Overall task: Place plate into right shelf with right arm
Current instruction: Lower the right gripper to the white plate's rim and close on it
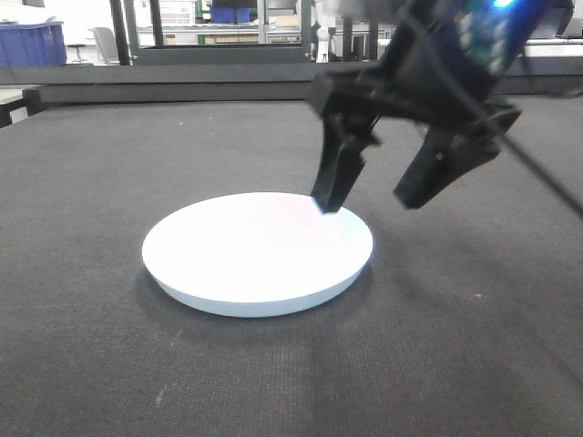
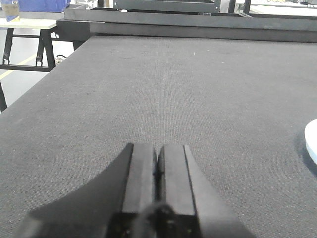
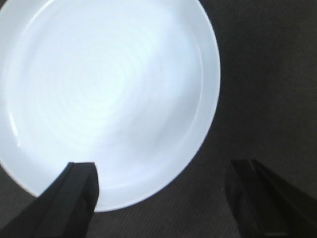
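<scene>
Plate point(image 1: 257, 252) lies flat and right way up on the dark grey woven mat point(image 1: 91, 182) that covers the table, roughly mid-surface in the front view. Right gripper point(image 1: 369, 202) is over the plate's far right edge, pointing downward, with its jaws spread wide apart and nothing held between them. In the right wrist view one finger point(image 3: 79, 191) sits over the inside of the plate just within the rim, and the other finger point(image 3: 247, 193) is over bare mat outside it, so the rim runs between the two. The front view puts the inner fingertip at or just above the plate surface; cannot tell whether it touches. Left gripper point(image 2: 157, 153) is held well above the mat, its jaws pressed together on nothing, well apart from the plate, of which only a sliver shows at the right edge of the left wrist view. A blue bin point(image 1: 32, 41) stands in the background beyond the table's far left
</scene>
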